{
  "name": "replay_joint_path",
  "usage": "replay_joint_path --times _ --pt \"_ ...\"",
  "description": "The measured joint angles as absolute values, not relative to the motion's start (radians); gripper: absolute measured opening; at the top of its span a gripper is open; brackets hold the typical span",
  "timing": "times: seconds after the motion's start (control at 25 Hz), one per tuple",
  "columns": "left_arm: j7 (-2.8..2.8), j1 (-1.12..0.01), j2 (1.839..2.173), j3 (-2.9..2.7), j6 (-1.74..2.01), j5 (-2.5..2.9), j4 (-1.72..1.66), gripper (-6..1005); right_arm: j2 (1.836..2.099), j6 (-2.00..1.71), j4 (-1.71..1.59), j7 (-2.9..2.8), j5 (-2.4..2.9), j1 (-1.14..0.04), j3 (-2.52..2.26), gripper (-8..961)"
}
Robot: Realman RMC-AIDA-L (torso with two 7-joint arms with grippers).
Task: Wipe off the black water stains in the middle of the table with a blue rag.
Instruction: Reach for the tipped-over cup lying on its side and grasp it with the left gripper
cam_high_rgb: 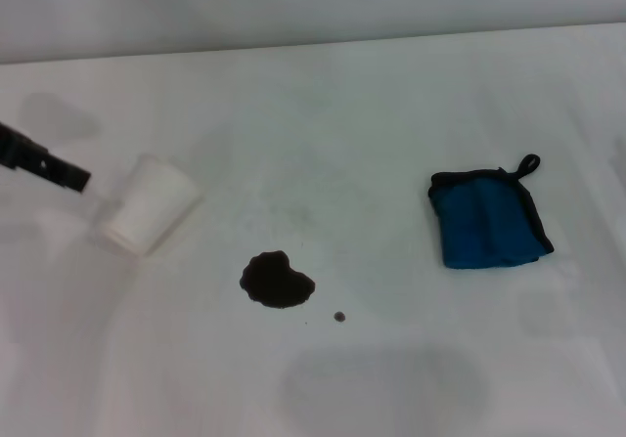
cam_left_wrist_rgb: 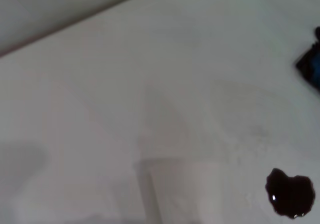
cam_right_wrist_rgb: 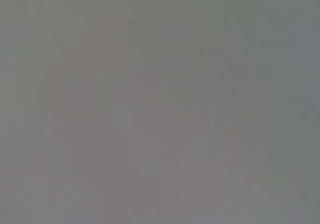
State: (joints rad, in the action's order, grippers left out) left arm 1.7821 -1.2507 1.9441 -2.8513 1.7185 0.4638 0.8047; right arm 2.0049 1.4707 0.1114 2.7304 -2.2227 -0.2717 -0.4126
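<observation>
left gripper, black, at table's left edge just beside tipped pale translucent cup, finger state cannot tell | black water stains mid broad white matte table, likely spilt from cup | folded bright blue rag flat, right of stains, ungrasped | right gripper unseen

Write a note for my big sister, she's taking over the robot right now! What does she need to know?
Left gripper: at the table's left edge, near the tipped pale cup, holding nothing.
Right gripper: not in view.
Blue rag: folded, lying on the table's right side, untouched.
Black water stains: a dark blotch mid-table with a tiny dot beside it, well apart from the rag.
Done: nothing yet.
Left: pick up the rag, wipe the blotch and the dot.
</observation>
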Motion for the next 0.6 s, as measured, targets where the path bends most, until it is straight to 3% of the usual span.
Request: replay_joint_path --times 0.04,0.08,0.24,0.6 --pt "1.782 -1.251 1.944 -2.851 1.719 0.464 0.805 873 2.005 1.471 0.111 2.73 -2.223 -0.272 -0.413 872" --pt "1.79 -1.245 1.98 -2.851 1.69 0.481 0.81 873 2.005 1.471 0.11 2.73 -2.222 -0.272 -0.413 872" --pt "1.803 -1.229 2.028 -2.85 1.629 0.497 0.813 874 2.005 1.471 0.106 2.73 -2.218 -0.273 -0.413 872" --pt "1.825 -1.184 2.066 -2.849 1.517 0.451 0.799 874 2.005 1.471 0.106 2.729 -2.216 -0.274 -0.414 871"
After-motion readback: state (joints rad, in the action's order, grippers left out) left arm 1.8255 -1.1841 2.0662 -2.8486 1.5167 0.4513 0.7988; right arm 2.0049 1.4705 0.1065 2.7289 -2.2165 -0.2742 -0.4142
